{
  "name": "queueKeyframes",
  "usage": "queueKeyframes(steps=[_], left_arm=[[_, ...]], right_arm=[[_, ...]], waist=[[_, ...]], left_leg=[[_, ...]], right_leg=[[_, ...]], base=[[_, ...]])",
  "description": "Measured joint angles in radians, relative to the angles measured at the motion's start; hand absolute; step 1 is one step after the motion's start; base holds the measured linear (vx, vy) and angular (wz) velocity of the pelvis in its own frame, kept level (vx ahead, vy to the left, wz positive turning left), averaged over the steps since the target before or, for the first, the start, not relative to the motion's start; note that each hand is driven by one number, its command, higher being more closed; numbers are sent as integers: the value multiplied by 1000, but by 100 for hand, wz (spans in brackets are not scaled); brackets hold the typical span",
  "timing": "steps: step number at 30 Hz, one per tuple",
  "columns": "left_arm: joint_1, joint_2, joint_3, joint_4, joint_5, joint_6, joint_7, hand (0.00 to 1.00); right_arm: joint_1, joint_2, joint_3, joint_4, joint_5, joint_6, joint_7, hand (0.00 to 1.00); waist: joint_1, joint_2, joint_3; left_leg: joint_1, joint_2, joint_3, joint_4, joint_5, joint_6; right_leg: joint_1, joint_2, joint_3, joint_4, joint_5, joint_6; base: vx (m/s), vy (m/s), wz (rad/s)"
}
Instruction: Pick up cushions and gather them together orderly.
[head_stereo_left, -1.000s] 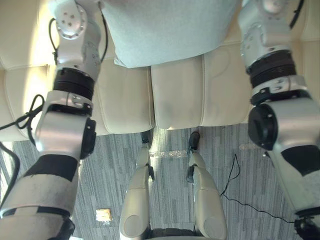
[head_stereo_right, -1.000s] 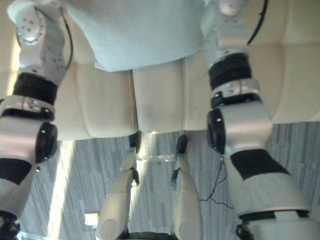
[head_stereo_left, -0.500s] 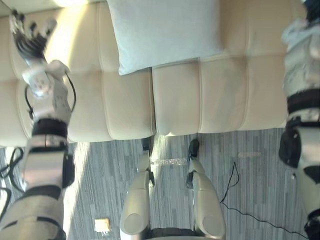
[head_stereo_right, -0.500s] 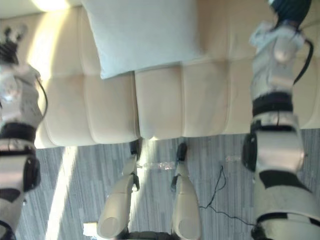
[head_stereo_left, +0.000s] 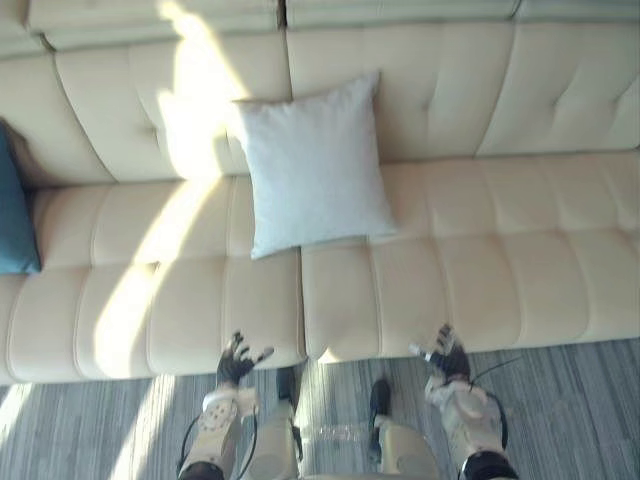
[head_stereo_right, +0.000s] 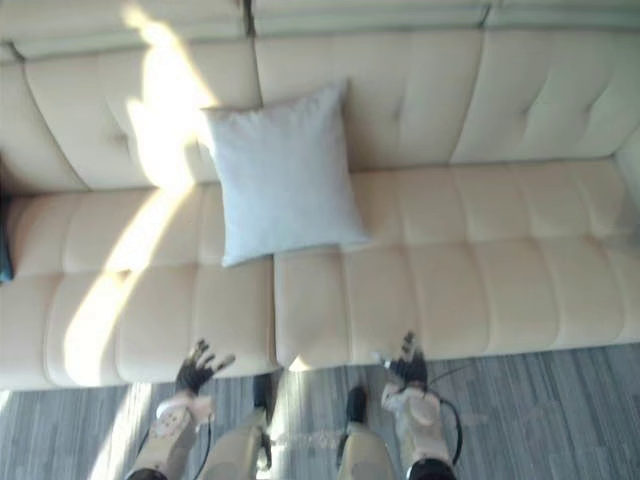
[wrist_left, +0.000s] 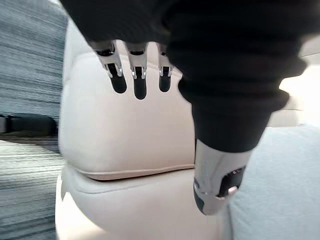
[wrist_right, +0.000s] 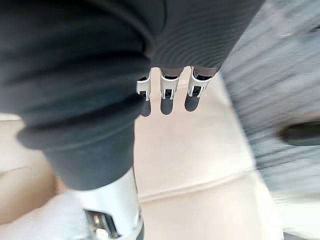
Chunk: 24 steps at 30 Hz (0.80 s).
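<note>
Left eye view: left hand (head_stereo_left: 238, 362) fingers spread wide, empty, by front edge of cream leather sofa (head_stereo_left: 480, 260) | right hand (head_stereo_left: 447, 358) also spread, empty, same edge | pale blue square fabric cushion (head_stereo_left: 312, 165) mid-seat, propped against backrest | dark blue cushion (head_stereo_left: 15, 215) at sofa's left end

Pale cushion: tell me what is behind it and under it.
The pale cushion leans against the cream sofa's backrest, with its lower edge on the seat. Anything between the cushion and the upholstery is covered and cannot be seen.
</note>
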Motion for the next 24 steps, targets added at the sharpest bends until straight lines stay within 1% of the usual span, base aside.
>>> queueKeyframes(steps=[3,5,11,12,14,17,19,20,21,22,23,24], left_arm=[[25,-10,7,74,37,19,0,0],[43,-13,27,95,47,30,0,0],[60,-10,39,119,67,36,-4,0],[59,-11,39,119,67,36,-10,0],[52,-11,39,119,68,36,-14,0],[28,-7,39,119,76,40,-13,0],[-7,-5,40,117,78,45,-12,0],[-27,-9,40,106,83,50,-12,0],[-29,-16,42,73,84,50,-12,0],[-31,-21,52,55,83,49,-12,0],[-36,-27,68,29,83,48,-12,0],[-35,-26,71,16,83,48,-12,0]], right_arm=[[23,11,-3,83,1,18,4,0],[42,16,-5,108,1,27,6,0],[61,16,-22,121,2,37,14,0],[59,16,-22,125,1,37,16,0],[46,15,-22,132,1,42,16,0],[-1,22,-20,132,-2,55,14,0],[-24,26,-15,131,-11,56,13,0],[-27,25,-9,127,-31,57,13,0],[-25,26,-2,111,-37,58,12,0],[-27,30,2,104,-38,57,13,0],[-29,35,3,98,-37,58,13,0],[-20,39,4,99,-37,58,13,0]], waist=[[0,-7,-24],[2,-13,-35],[2,-20,-65],[2,-21,-67],[3,-26,-65],[12,-37,-56],[12,-46,-46],[16,-49,-44],[25,-43,-44],[29,-40,-41],[30,-41,-42],[37,-50,-47]], left_leg=[[28,0,11,-5,-17,-5],[57,0,28,-5,-30,-5],[101,-4,53,-5,-46,-7],[103,-4,55,-5,-46,-6],[101,-5,66,-4,-45,-2],[82,-4,106,2,-43,2],[50,1,114,40,-54,10],[30,8,121,80,-71,24],[20,31,132,107,-85,32],[12,36,135,122,-89,34],[12,36,126,127,-87,33],[12,33,116,130,-82,32]], right_leg=[[25,0,11,-18,-2,-2],[50,1,30,-29,-1,-2],[74,-1,58,-30,-5,5],[72,-2,65,-28,-2,10],[62,-2,82,-15,1,6],[0,-2,114,34,3,6],[-32,-6,104,70,8,11],[-44,-5,102,88,22,32],[-35,-3,101,85,24,45],[-53,-8,82,177,-25,19],[-83,-27,41,400,-128,0],[-77,-42,23,523,-171,12]], base=[[-5,13,-14],[15,9,-21],[36,0,-15],[66,-9,-13],[58,4,-21],[25,14,-31],[-29,9,-6],[-46,13,-8],[-55,8,-12],[-63,-14,-1],[-53,-68,22],[-19,-102,39]])
